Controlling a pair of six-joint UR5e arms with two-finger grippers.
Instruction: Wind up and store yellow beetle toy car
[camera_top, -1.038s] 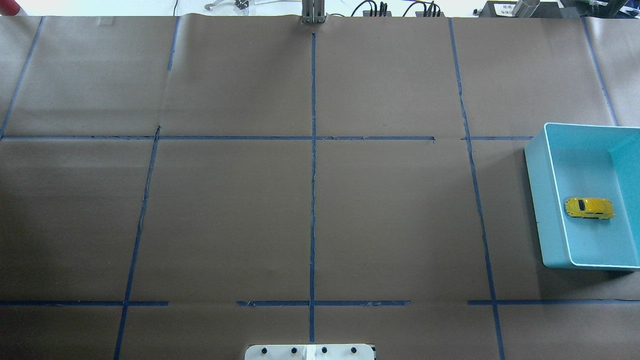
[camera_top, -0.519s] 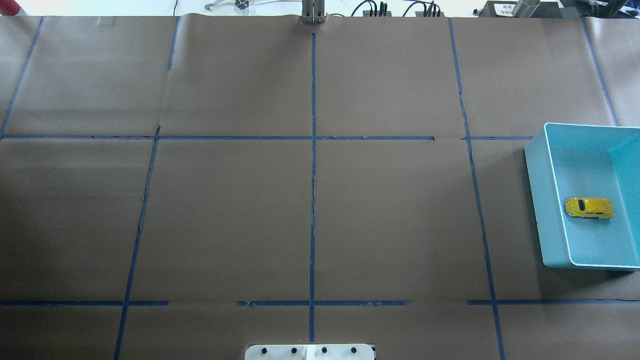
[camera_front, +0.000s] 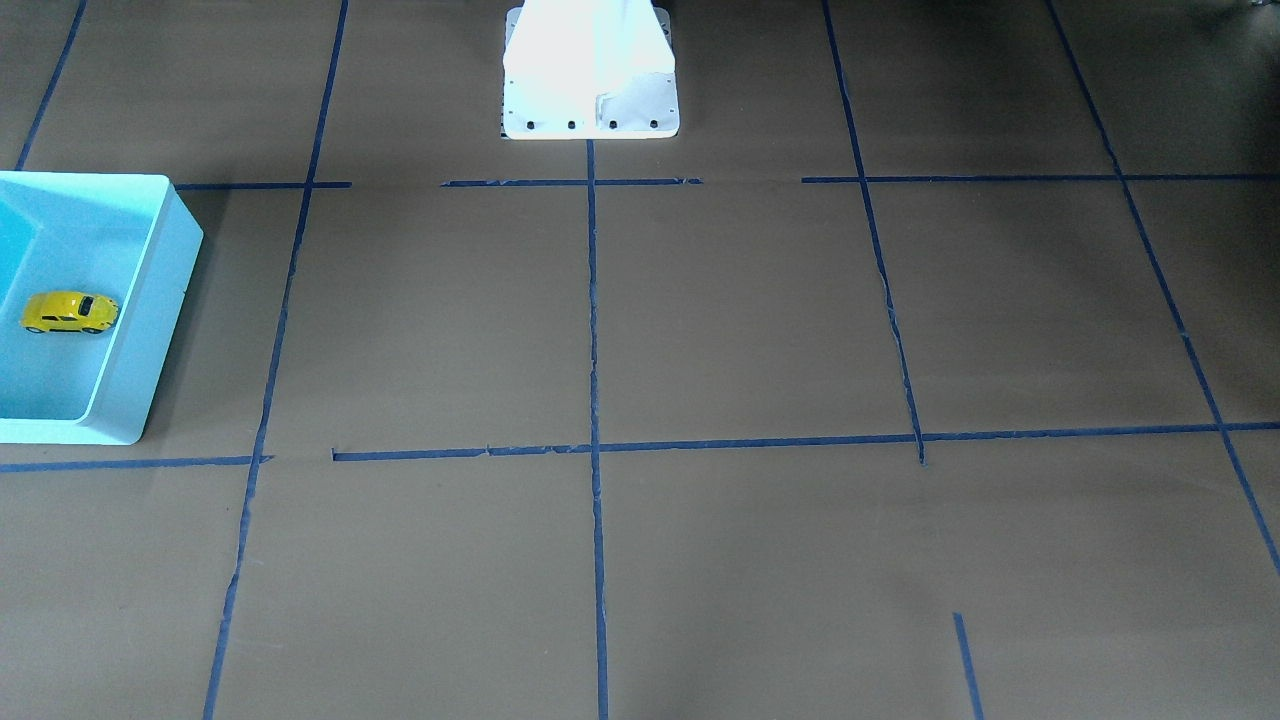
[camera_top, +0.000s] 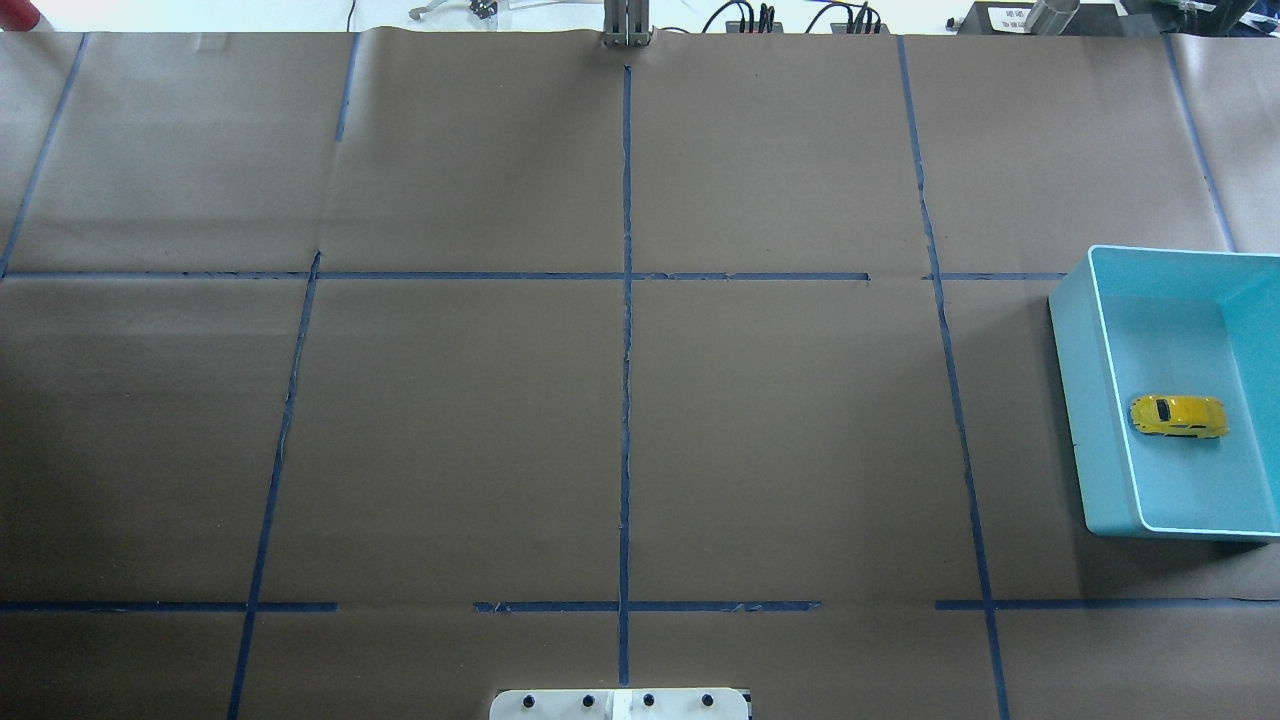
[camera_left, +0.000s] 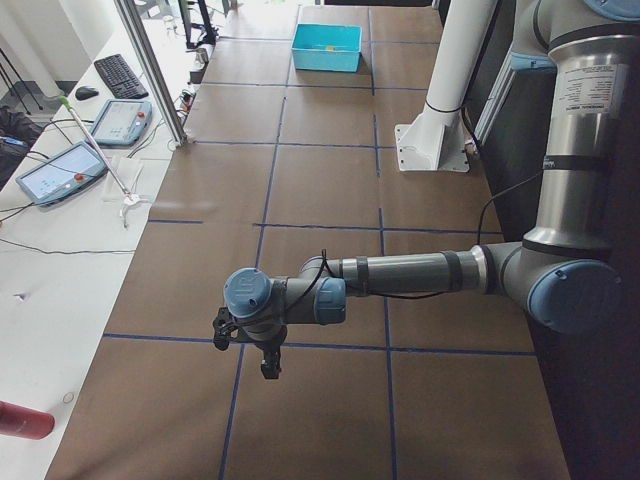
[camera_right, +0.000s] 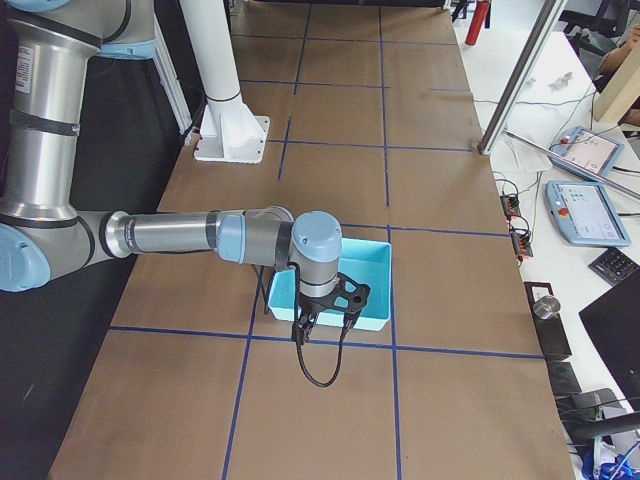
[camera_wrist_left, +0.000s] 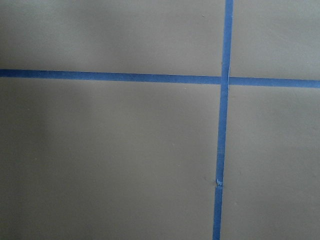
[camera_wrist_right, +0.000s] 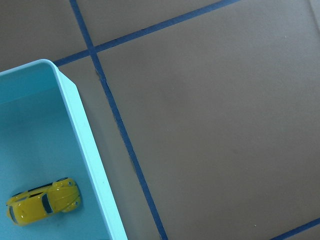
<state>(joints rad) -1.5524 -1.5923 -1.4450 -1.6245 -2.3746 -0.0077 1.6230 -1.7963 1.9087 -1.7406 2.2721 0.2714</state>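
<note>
The yellow beetle toy car (camera_top: 1179, 416) lies inside the light blue bin (camera_top: 1075, 380) at the table's right edge, by the bin's left wall. It also shows in the front-facing view (camera_front: 70, 312) and the right wrist view (camera_wrist_right: 44, 201). My right gripper (camera_right: 322, 322) hangs above the bin's near end, seen only in the right side view, and it is open. My left gripper (camera_left: 248, 348) hovers over bare table at the far left end, seen only in the left side view, and it is also open.
The table is covered in brown paper with a blue tape grid (camera_top: 626, 400). The robot's white base (camera_front: 590, 70) stands at the middle of its near edge. Tablets and cables (camera_left: 70, 165) lie on a side bench beyond the table.
</note>
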